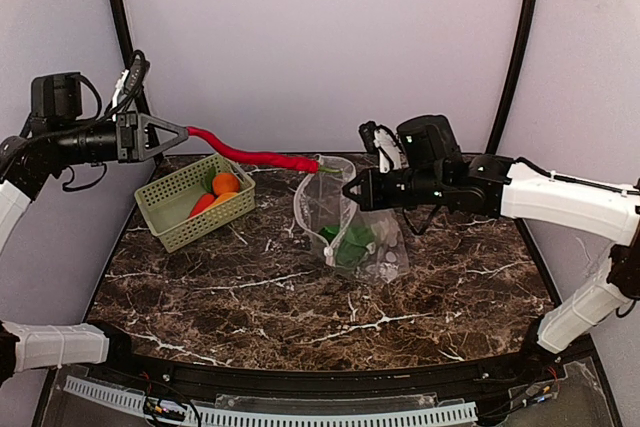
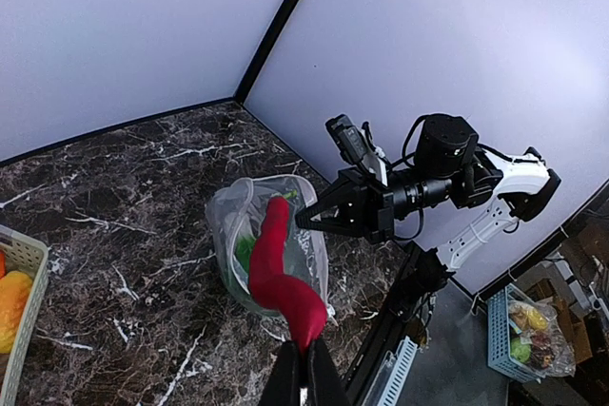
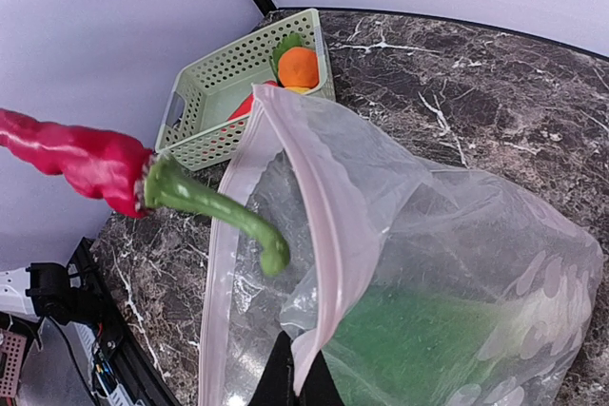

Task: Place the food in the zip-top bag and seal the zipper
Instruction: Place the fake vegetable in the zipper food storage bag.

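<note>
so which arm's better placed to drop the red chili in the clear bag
Left. Its tool is shut on the long red toy chili, whose green stem reaches the mouth of the clear dotted plastic bag. The right tool is shut on the bag's rim, holding it open.

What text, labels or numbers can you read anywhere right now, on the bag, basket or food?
None can be read.
The zip-top bag carries only pale round dots, no lettering.
The basket and the red chili show no markings.
</note>
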Motion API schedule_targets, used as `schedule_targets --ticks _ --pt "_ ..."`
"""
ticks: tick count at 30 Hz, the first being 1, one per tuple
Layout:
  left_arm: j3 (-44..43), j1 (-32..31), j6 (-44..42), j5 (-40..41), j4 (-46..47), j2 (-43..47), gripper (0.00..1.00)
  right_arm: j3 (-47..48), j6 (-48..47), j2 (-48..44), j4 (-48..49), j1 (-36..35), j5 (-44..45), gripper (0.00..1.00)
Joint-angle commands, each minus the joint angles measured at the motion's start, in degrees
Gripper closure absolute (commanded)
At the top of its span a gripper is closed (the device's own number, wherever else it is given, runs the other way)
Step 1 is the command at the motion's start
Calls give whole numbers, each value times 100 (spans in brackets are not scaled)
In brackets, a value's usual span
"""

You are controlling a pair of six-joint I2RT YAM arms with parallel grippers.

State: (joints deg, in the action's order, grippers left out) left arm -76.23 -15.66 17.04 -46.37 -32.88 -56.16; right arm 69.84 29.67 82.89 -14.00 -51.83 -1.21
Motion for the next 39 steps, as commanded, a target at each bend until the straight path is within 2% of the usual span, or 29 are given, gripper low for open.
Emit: schedule_targets --ticks 1,13,27,39 --pt "-377 -34 -704 488 -815 28 99 -110 34 -224 84 85 103 100" --pt "-199 -75 -547 94 -640 -172 99 -93 -4 -203 82 95 1 100" --pt "-63 -1614 -391 1173 -148 -824 99 64 -9 -30 209 95 -307 100" --pt "237 -2001 -130 1052 689 -1412 99 73 136 68 580 91 -738 100"
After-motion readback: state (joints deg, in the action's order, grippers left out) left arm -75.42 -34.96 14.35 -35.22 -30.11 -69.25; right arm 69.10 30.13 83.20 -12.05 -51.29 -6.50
